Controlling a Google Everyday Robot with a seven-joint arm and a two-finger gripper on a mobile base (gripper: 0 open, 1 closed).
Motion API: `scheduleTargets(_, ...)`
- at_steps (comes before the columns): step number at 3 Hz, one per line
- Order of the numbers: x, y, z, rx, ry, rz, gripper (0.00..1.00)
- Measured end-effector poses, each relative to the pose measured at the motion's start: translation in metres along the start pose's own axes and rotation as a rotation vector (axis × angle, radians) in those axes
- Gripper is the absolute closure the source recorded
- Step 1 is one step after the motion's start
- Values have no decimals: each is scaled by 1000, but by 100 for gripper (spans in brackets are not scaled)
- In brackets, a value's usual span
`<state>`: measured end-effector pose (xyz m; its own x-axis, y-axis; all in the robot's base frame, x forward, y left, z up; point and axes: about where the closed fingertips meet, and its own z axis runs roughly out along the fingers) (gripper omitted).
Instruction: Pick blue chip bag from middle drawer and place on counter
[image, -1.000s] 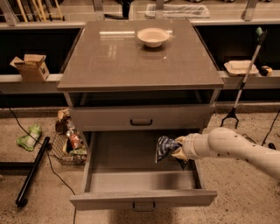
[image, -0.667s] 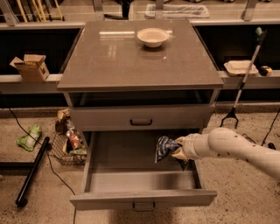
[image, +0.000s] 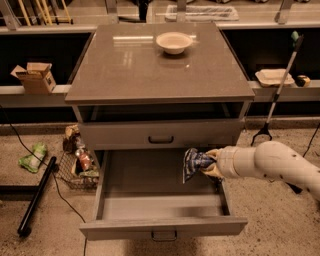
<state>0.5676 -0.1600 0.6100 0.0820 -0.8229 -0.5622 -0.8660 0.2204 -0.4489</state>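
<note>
The gripper (image: 209, 164) is over the right part of the open middle drawer (image: 155, 227), close to its right wall. It is clamped on the blue chip bag (image: 194, 163). The bag hangs from the gripper toward the centre of the drawer and seems to be lifted off the drawer floor, though its lower edge may be touching it; I cannot tell.

I see two risks. The grip looks to be only on one side of the bag, and the foil is glossy, so a quick movement could make it slip and fall back into the drawer. Also, the upper drawer front (image: 161, 134) and the edge of the tabletop (image: 150, 70) stand directly above the back of the middle drawer. If the arm (image: 270, 162) goes straight up from here, the bag or the wrist could catch under that edge.

There is free room above the front half of the middle drawer, toward its front panel. I would say it is safer to come out that way first, and only then to rise. To the right of the drawer the arm itself takes the space, with a grabber tool (image: 280, 85) further behind. Above the drawer, the tabletop has a broad bare area; only a bowl (image: 173, 42) stands near its far edge.
</note>
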Motion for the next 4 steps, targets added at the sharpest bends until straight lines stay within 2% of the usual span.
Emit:
scheduleTargets(2, -89, -41, -107, 154, -38, -303, 100)
scheduleTargets(4, -97, -48, -110, 161, -47, -318, 100)
